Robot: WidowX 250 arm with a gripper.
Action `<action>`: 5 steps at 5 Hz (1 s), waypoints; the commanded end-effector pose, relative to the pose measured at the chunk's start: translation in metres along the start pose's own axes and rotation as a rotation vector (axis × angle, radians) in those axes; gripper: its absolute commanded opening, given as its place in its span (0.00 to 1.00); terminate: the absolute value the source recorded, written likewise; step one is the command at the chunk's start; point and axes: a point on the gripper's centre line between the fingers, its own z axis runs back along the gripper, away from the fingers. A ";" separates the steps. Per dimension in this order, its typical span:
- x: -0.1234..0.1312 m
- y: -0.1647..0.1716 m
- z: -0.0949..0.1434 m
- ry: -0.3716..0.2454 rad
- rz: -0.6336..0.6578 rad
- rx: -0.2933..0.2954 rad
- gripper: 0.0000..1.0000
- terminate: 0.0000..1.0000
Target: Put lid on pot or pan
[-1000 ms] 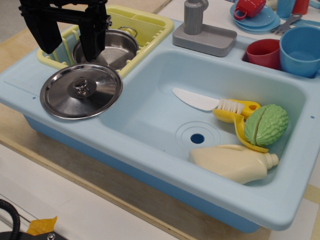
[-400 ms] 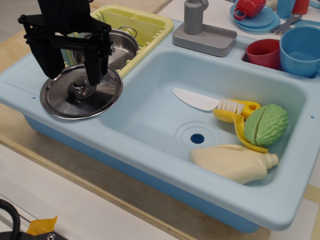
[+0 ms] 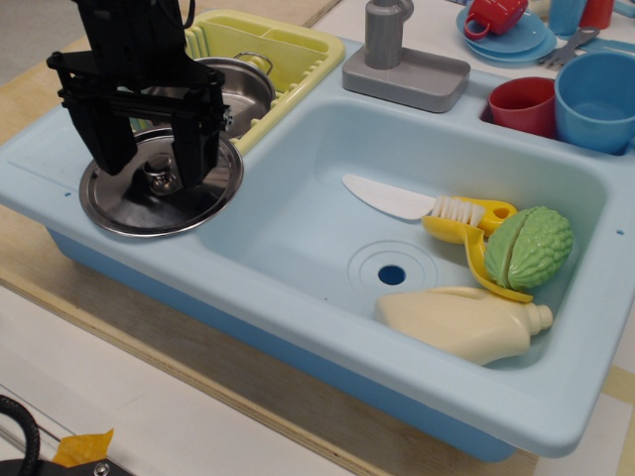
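Task is at the grasp stage, nothing placed yet. Taking the sink as landmark: the lid lies flat on the sink's left deck, at the near-left corner beside the basin, knob up. The pot sits uncovered in the yellow rack on the same deck, just behind the lid, toward the sink's back-left corner; its rim nearly meets the lid's far edge, contact unclear. The gripper is right over the lid, jaws spread with one finger on each side of the knob, tips down at about knob height. Fingers are not closed on the knob; a gap shows on both sides, so it holds nothing. Whether the tips touch the lid surface I can't tell from this angle. Done, by my read: approach and alignment over the knob. Left: close on the knob, lift, carry the short hop back to the pot, centre, lower, release. Knob is small and shiny, so I'd expect slip risk on the pinch, and the lid is about as wide as the pot, so centring matters. Clutter in the basin (white knife, yellow brush, green vegetable, cream bottle) is well clear of the path. Red cup and blue cup sit at the sink's back-right, grey faucet at its back edge, none in the way.
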 end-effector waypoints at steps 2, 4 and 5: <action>0.003 0.006 -0.007 0.000 0.018 -0.010 0.00 0.00; 0.014 0.005 0.010 -0.062 -0.022 0.018 0.00 0.00; 0.040 0.007 0.021 -0.098 -0.065 0.032 0.00 0.00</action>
